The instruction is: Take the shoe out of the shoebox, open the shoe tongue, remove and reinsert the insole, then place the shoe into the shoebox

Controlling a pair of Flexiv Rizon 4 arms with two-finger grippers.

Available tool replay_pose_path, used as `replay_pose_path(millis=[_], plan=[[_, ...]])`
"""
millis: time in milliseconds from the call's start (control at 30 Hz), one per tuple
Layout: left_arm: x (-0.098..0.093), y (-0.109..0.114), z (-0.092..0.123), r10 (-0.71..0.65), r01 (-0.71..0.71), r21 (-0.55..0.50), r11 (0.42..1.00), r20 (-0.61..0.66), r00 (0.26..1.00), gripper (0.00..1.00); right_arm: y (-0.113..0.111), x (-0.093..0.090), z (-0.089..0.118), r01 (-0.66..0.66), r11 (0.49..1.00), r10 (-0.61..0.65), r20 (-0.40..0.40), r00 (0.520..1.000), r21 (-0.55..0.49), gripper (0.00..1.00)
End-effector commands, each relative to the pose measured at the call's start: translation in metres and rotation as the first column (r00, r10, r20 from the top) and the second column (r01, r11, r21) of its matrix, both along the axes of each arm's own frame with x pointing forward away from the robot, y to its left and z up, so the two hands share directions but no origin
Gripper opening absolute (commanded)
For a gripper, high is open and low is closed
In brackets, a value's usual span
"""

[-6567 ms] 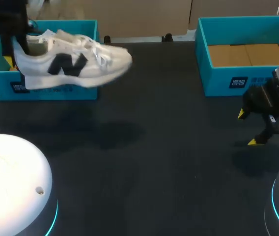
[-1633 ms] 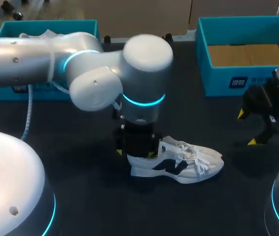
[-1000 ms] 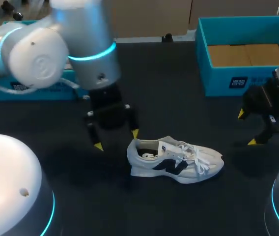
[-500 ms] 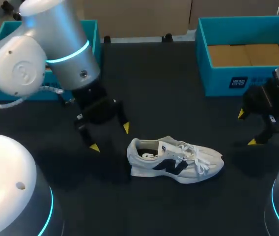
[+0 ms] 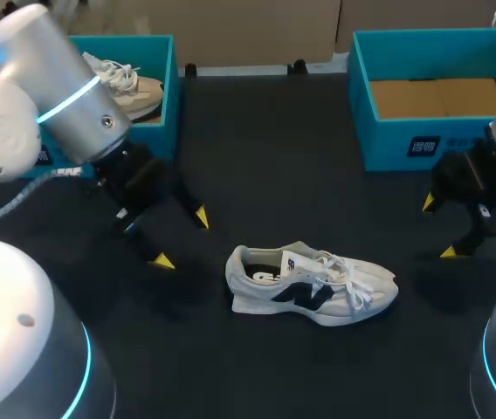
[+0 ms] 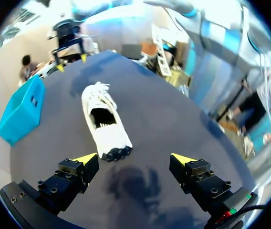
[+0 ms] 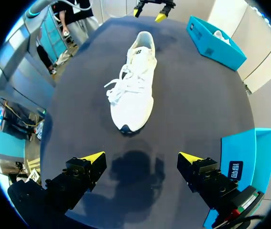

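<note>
L gripper [image 5: 181, 237] is spread wide & empty, hovering just beside the heel of the shoe [image 5: 313, 284]. R gripper [image 5: 438, 227] is likewise wide & empty, off past the toe, near the right shoebox [image 5: 414, 144].

Shoe sits upright on its sole mid-table [image 5: 274, 157], outside both boxes, heel toward L arm, toe toward R. Laces lie loose over the tongue & the opening faces up. In L wrist view the heel is ahead of & btwn the open fingers, untouched.

Next step is prob. opening the tongue. Risks:
- Shoe lies free, so a one-sided pull could drag or tip it unless the other arm pins it.
- Loose laces could snag a fingertip.
- Insole may bunch on reinsertion.

Bare table all round the shoe, so plenty of room to approach. Left shoebox [image 5: 172, 87], behind L arm, holds a second shoe [image 5: 130, 78]. Right shoebox's wall is close to R gripper, so watch swings there.
</note>
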State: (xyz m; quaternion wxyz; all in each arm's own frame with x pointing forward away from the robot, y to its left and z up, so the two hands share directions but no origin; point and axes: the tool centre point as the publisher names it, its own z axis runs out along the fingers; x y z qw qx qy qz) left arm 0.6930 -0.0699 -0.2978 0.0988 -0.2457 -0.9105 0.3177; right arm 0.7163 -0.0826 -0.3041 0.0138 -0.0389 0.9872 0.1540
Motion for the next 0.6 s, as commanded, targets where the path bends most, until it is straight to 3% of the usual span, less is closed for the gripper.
replay_pose_path(millis=[33,233,400,533,600], plan=[[-0.001,0.000,-0.016,0.288,-0.309,-0.079,0.948,-0.200,0.936,1.00,0.000,-0.001,0.000,0.000,1.000,0.000,0.002,1.000,-0.002,1.00],[-0.014,0.004,-0.045,0.334,-0.414,-0.150,0.898,-0.379,0.863,1.00,0.000,-0.001,0.000,0.000,1.000,0.000,0.002,1.000,-0.002,1.00],[-0.021,0.007,-0.058,0.393,-0.507,-0.216,0.835,-0.411,0.823,1.00,0.000,-0.001,0.000,0.000,1.000,0.000,0.002,1.000,-0.002,1.00],[-0.023,0.014,-0.061,0.396,-0.559,-0.285,0.779,-0.468,0.790,1.00,0.000,-0.001,0.000,0.000,1.000,0.000,0.002,1.000,-0.002,1.00],[-0.020,0.020,-0.058,0.378,-0.553,-0.286,0.782,-0.487,0.787,1.00,0.000,-0.001,0.000,0.000,1.000,0.000,0.002,1.000,-0.002,1.00]])
